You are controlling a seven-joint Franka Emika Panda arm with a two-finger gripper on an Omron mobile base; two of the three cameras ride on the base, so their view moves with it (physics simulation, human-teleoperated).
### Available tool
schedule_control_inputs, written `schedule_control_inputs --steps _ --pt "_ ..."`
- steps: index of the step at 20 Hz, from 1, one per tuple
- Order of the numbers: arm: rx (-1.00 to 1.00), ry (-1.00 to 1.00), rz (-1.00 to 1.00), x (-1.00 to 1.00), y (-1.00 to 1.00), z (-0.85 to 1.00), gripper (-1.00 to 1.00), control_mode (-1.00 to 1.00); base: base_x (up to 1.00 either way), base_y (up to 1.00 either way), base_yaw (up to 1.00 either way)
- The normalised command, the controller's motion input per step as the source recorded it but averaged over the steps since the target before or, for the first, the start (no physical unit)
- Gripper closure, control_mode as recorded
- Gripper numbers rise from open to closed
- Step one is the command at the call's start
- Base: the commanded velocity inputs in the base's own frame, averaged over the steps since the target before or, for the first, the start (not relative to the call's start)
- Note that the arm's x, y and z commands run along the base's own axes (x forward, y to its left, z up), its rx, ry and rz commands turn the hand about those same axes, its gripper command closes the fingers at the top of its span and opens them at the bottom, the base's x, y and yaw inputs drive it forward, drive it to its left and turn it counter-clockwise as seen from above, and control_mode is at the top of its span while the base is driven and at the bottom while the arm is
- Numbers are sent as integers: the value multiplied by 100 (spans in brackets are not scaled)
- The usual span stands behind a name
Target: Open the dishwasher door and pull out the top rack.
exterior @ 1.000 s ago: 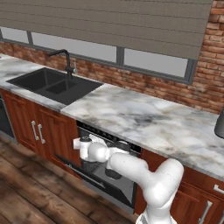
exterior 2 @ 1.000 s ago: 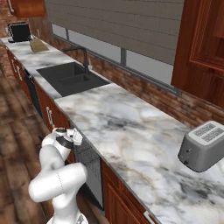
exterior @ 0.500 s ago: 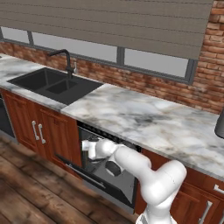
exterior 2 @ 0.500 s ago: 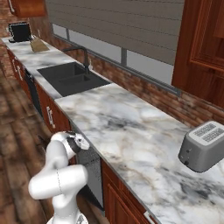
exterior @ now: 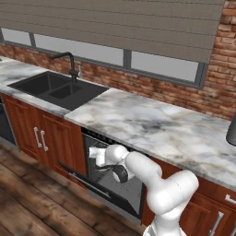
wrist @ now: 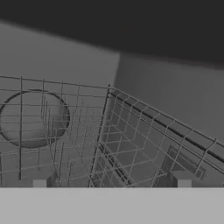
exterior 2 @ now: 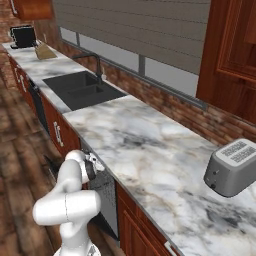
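End effector [wrist: 111,181], fingers spread and empty, has pushed into the dishwasher above the lowered door [exterior: 103,189]; the rack [wrist: 109,140] is next.

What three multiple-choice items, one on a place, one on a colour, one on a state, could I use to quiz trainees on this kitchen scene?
1. Where does the silver box-shaped toaster stand?
A. On the white marble counter
B. In the black double sink
C. On the wooden floor

2. What colour is the curved faucet?
A. Red
B. Black
C. Gold

3. How is the wide flat black dishwasher door?
A. Shut
B. Missing
C. Swung down open

Answers: 1 A, it sits on the marble at far right. 2 B, it is dark like the sink. 3 C, the panel lies lowered below the open cavity, the grey wire-grid top rack visible inside.
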Motion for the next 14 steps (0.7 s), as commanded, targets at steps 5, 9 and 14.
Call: schedule_control_inputs --steps 5,9,14 --pt "21 10 26 -77 2 -55 -100 -100 0 0 0" --pt "24 10 27 -86 2 -41 -100 -100 0 0 0" --pt "25 12 26 -90 4 -35 -100 -100 0 0 0"
